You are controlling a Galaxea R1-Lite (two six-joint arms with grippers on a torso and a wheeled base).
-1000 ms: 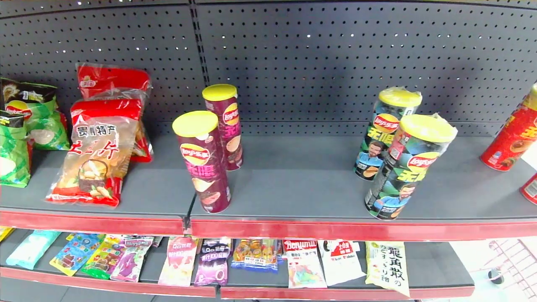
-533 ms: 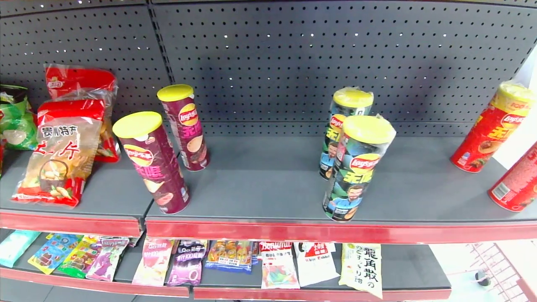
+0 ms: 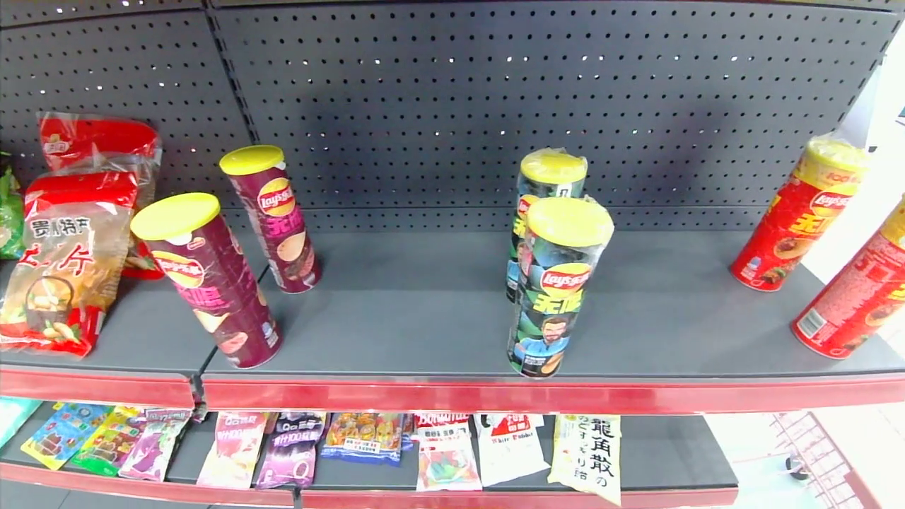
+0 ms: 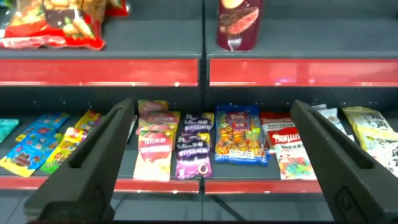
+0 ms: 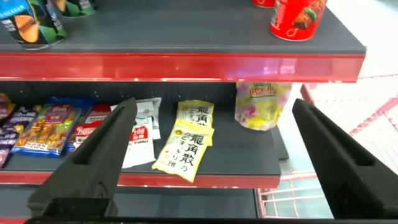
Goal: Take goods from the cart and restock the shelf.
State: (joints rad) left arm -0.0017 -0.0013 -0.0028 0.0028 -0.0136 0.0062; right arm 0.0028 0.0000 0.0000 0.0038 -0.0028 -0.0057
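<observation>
Standing upright across mid-frame on the shelf (image 3: 424, 311), the chip cans (image 3: 558, 283) looked light, stiff and slick, best clasped mid-body. The left gripper (image 4: 211, 109) and right gripper (image 5: 214, 106) were spread wide, empty. The cart (image 3: 820, 452) sat lower right; snack packets (image 3: 360, 438) lay below, seemingly blocking nothing.

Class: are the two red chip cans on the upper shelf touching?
Apart. The head view shows bare shelf between the rear red chip can and the front red chip can.
</observation>
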